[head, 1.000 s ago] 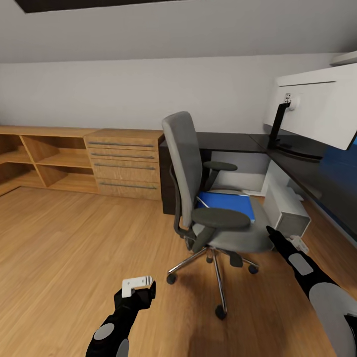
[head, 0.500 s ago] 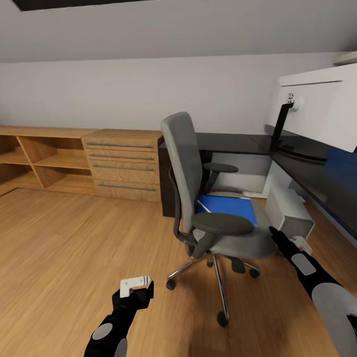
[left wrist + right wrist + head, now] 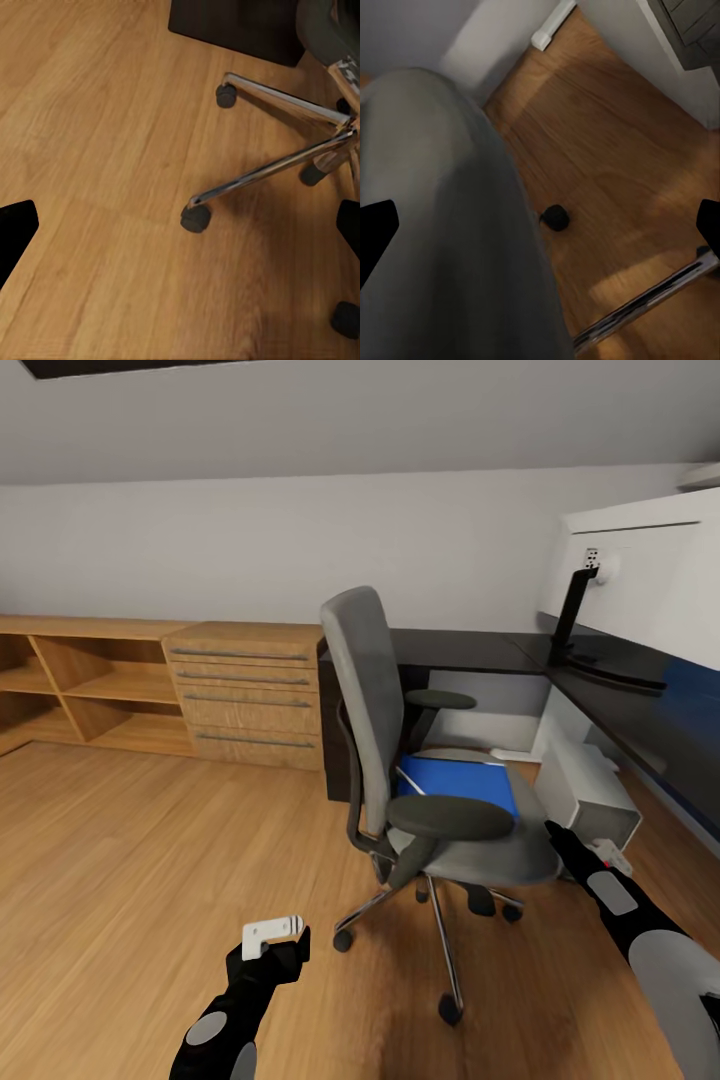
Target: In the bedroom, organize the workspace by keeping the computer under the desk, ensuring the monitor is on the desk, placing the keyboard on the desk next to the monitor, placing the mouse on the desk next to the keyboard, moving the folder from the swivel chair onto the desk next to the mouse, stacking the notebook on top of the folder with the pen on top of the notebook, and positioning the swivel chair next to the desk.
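The blue folder (image 3: 457, 782) lies on the swivel chair (image 3: 420, 760) seat beside the table (image 3: 600, 695), so the right hand (image 3: 583, 852), fingers spread wide and empty, sits near the seat edge, seemingly to reach it.

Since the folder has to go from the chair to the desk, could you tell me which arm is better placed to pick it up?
Probably the right gripper: it hangs open beside the swivel chair seat near the folder; the left gripper is low over the floor.
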### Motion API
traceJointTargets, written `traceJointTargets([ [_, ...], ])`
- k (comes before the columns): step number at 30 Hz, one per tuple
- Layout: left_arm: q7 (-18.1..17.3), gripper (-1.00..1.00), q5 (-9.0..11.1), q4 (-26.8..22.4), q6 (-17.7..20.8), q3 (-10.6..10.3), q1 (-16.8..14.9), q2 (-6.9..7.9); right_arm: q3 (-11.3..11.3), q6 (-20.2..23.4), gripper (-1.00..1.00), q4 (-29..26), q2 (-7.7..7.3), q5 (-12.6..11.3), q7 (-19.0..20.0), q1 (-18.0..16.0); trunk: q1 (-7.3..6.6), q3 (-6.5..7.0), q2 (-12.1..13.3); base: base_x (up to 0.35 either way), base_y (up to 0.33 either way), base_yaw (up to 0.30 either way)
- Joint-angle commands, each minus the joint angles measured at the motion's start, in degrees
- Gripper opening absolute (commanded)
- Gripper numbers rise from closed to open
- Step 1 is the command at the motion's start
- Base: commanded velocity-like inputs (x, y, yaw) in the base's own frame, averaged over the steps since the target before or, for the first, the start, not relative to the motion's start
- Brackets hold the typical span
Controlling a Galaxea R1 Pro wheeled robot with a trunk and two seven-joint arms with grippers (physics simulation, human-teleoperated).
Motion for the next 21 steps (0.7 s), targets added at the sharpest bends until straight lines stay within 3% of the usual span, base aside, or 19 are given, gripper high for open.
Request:
traceJointTargets([
  [1,0.5,1.0,0.6,-0.1,0.2,0.0,0.0,0.0,-0.2,0.2,1.0,0.0,0.06,-0.4,0.3,0.0,0.0,-0.05,0.0,0.033,0.0,0.0],
  [10,0.5,1.0,0.6,-0.1,0.2,0.0,0.0,0.0,-0.2,0.0,1.0,0.0,0.18,-0.5,0.5,0.0,0.0,-0.05,0.0,0.007,0.0,0.013],
  [21,0.5,1.0,0.6,-0.1,0.2,0.0,0.0,0.0,-0.2,0.0,1.0,0.0,0.23,-0.4,0.5,0.0,0.0,-0.05,0.0,0.0,0.0,0.258],
])
